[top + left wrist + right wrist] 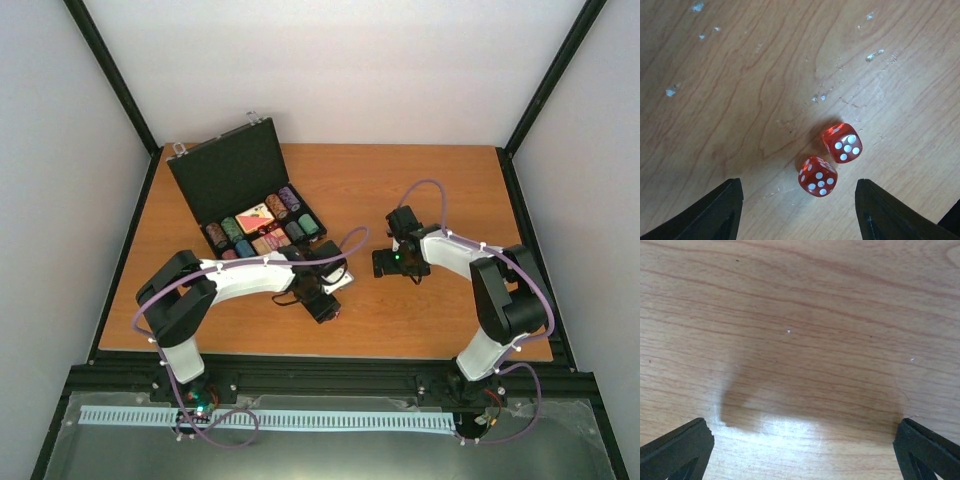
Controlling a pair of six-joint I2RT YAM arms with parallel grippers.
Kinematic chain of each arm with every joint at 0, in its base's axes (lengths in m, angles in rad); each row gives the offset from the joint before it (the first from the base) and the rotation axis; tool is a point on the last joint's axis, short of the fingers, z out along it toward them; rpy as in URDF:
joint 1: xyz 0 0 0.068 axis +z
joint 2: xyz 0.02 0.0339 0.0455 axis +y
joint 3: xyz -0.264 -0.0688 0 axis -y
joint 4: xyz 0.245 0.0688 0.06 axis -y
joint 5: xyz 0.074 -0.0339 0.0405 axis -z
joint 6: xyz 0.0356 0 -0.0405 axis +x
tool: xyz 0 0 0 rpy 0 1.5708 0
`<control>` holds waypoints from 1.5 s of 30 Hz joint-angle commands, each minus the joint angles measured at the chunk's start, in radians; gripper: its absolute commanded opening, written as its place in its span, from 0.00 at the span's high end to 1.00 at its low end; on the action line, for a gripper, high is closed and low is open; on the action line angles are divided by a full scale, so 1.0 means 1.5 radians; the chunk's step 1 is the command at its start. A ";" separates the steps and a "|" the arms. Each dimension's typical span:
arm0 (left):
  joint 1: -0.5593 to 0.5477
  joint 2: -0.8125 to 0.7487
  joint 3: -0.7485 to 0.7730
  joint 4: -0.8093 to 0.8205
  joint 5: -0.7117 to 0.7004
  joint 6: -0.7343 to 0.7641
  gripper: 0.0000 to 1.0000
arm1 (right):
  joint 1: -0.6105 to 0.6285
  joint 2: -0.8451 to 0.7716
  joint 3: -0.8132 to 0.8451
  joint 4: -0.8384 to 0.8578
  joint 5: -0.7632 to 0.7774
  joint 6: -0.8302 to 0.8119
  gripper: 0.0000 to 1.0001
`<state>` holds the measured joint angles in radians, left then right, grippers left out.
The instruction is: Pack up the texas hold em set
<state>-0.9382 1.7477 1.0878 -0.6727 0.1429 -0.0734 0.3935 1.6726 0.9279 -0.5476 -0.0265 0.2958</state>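
Note:
The black briefcase lies open at the back left, lid raised. Its tray holds multicoloured chip stacks and a red card box. Two dark-red dice lie on the wood in the left wrist view, one just ahead of the jaws and one touching it beyond. My left gripper is open and empty, low over the table with the near die between its fingertips; in the top view it sits in front of the case's right end. My right gripper is open and empty over bare wood, at mid-table.
A pale flat part of my left gripper shows in the top view. The wooden table ends at black frame rails on all sides but the back, with white walls around. The two grippers are about a hand's width apart.

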 commanded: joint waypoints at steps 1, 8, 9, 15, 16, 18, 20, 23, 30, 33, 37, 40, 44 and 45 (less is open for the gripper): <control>-0.006 0.008 0.001 0.002 -0.008 0.026 0.36 | 0.000 0.015 -0.024 0.002 -0.017 0.005 0.00; -0.021 0.024 0.004 -0.003 0.002 0.037 0.43 | 0.000 0.014 -0.030 0.004 -0.016 0.005 0.00; -0.023 0.025 0.006 -0.004 0.006 0.037 0.46 | 0.000 0.015 -0.031 0.005 -0.016 0.006 0.00; -0.032 0.034 0.018 -0.001 0.011 0.039 0.50 | 0.000 0.017 -0.030 0.006 -0.016 0.005 0.00; -0.032 0.037 0.023 -0.001 0.009 0.040 0.51 | 0.000 0.017 -0.030 0.006 -0.017 0.004 0.00; -0.032 0.044 0.032 -0.005 0.008 0.042 0.54 | 0.000 0.018 -0.030 0.007 -0.016 0.004 0.00; -0.032 0.047 0.035 -0.006 0.007 0.042 0.57 | 0.000 0.020 -0.030 0.006 -0.015 0.003 0.00; -0.032 0.048 0.036 -0.008 0.005 0.039 0.66 | 0.000 0.022 -0.031 0.007 -0.015 0.004 0.00; -0.032 0.049 0.024 -0.023 -0.006 0.034 0.91 | 0.000 0.025 -0.030 0.006 -0.012 0.003 0.00; -0.032 0.040 0.016 -0.021 -0.011 0.025 0.99 | 0.000 0.026 -0.030 0.006 -0.011 0.004 0.00; -0.019 0.021 0.023 -0.026 -0.015 -0.010 0.99 | 0.000 0.027 -0.029 0.005 -0.010 0.004 0.00; 0.020 -0.006 0.036 -0.033 -0.013 -0.041 0.99 | 0.000 0.027 -0.029 0.006 -0.011 0.004 0.00; 0.106 -0.021 0.088 -0.078 -0.066 -0.083 0.99 | 0.000 0.027 -0.031 0.007 -0.014 0.005 0.00; 0.129 -0.018 0.109 -0.099 -0.082 -0.097 0.99 | 0.000 0.027 -0.031 0.008 -0.015 0.005 0.00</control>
<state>-0.8627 1.7603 1.1370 -0.7383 0.1120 -0.1268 0.3935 1.6695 0.9207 -0.5331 -0.0219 0.2958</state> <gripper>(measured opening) 0.189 1.000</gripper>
